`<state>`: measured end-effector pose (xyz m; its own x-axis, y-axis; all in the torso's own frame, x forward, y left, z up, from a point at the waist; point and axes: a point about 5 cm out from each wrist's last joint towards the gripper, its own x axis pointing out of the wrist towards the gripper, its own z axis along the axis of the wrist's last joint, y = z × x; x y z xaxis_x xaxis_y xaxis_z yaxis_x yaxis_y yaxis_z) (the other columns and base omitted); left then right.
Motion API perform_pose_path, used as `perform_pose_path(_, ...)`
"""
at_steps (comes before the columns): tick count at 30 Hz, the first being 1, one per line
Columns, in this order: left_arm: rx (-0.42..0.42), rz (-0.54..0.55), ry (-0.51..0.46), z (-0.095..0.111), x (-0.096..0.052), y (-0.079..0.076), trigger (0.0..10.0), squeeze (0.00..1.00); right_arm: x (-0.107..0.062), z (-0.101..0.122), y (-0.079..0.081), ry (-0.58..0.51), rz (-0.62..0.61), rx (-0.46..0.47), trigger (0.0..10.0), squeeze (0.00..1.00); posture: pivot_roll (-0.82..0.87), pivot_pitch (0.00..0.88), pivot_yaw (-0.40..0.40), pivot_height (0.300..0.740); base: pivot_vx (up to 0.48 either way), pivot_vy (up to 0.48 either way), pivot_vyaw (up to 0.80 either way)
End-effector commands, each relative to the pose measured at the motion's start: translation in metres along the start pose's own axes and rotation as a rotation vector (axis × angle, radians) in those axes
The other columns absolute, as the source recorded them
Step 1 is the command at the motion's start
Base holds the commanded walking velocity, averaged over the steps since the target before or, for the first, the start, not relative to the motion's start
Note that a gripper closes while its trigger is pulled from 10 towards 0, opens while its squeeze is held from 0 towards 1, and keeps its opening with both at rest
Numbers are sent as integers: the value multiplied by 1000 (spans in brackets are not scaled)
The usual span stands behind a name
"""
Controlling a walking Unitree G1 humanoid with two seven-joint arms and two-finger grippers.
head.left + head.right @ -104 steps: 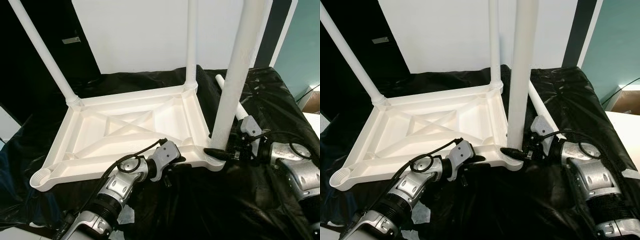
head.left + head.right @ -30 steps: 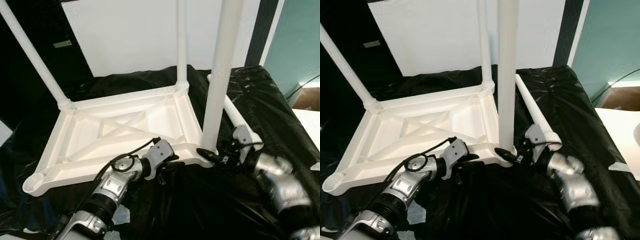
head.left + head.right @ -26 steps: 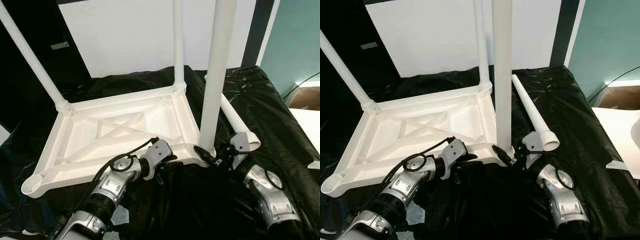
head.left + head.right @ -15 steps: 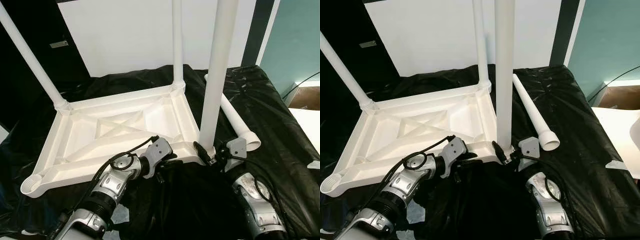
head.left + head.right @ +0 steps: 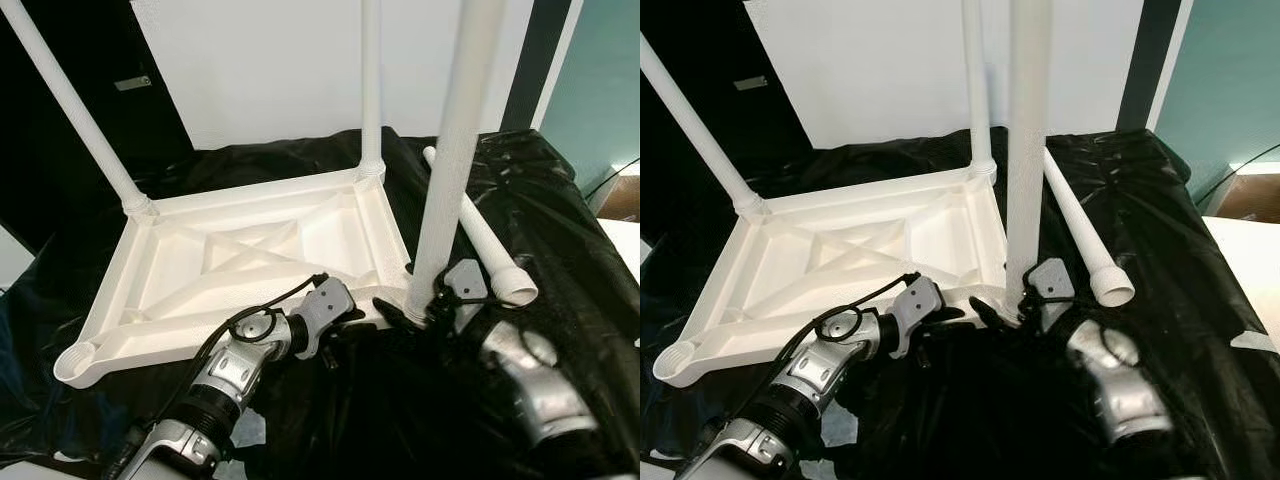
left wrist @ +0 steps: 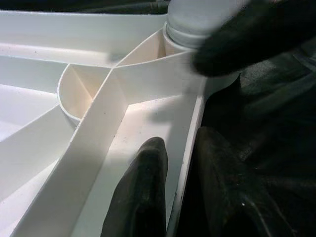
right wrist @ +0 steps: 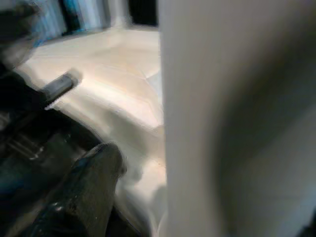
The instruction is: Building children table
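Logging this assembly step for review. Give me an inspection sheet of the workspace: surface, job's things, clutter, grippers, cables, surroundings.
Surface: black sheet, wrinkled.
Job's things: upside-down white tabletop with three legs standing in corner sockets; near-left socket empty; loose leg lies on the sheet at the right.
Clutter: nothing seen.
Grippers: left gripper pinches the tabletop's near rim; right gripper at the foot of the near-right leg, grip unclear.
Cables: black cable loops over the left wrist.
Surroundings: white wall panel, teal wall at the right.

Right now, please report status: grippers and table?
Left gripper pinching tabletop rim. Right gripper at near leg base. Spare leg loose on black sheet.
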<state>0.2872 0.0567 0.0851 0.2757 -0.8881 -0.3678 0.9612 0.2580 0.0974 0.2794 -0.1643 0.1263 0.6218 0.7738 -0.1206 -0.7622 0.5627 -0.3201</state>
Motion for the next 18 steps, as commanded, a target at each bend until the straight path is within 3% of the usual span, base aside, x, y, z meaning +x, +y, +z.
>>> perform_pose_path(1, -92, -120, 136, -36, 4, -22, 10000, 0, 4, 5, 6, -3, 157, -24, 10000, 0, -47, 0, 89, 740, 0, 0, 0)
perform_pose_path(4, -94, -118, 135, -36, 4, -22, 10000, 0, 0, 4, -1, 37, 198, -28, 10000, 0, -41, 0, 86, 740, 0, 0, 0)
perform_pose_path(5, -95, -116, 136, -36, 3, -22, 10000, 0, -2, 2, -4, 81, 233, -50, 1686, 0, -34, 0, 83, 740, 0, 0, 0)
perform_pose_path(6, -97, -114, 137, -37, 2, -23, 10000, 0, -3, 1, -6, 112, 262, -75, 0, 0, -32, 0, 83, 740, 0, 0, 0)
perform_pose_path(14, -104, -109, 142, -40, 0, -25, 10000, 0, -3, 1, -11, 144, 294, -72, 0, 0, -23, 0, 81, 740, 0, 0, 0)
perform_pose_path(18, -105, -108, 143, -40, 0, -25, 10000, 0, 1, -2, -6, 112, 239, -1, 0, 0, -23, 0, 79, 740, 0, 0, 0)
